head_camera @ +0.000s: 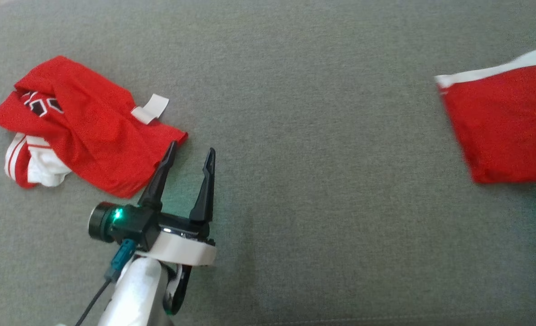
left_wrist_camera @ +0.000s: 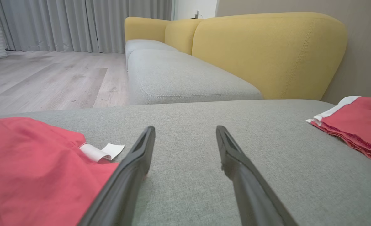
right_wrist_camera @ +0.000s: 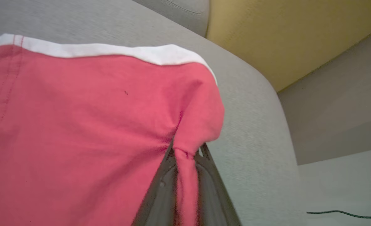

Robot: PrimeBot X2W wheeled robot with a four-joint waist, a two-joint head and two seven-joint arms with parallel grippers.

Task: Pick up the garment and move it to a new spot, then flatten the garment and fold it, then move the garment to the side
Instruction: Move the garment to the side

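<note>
A red garment with a white hem band (head_camera: 508, 127) lies at the right edge of the grey cushion in the head view. In the right wrist view my right gripper (right_wrist_camera: 187, 150) is shut on a pinched fold of that garment (right_wrist_camera: 78, 125), near its white-banded corner. A second red garment (head_camera: 91, 131), crumpled, with white stripes and a white tag (head_camera: 152, 107), lies at the left. My left gripper (head_camera: 192, 148) is open just right of it, its left fingertip at the cloth's edge, nothing between the fingers. The left wrist view shows the same open left gripper (left_wrist_camera: 185, 128) between both garments.
Everything rests on a wide grey sofa cushion (head_camera: 317, 136). Yellow backrests (left_wrist_camera: 267, 53) rise behind it, with another grey seat (left_wrist_camera: 179, 75) beyond. Wooden floor (left_wrist_camera: 47, 78) and curtains lie to the left. A dark cable (right_wrist_camera: 345, 214) runs on the floor past the cushion's edge.
</note>
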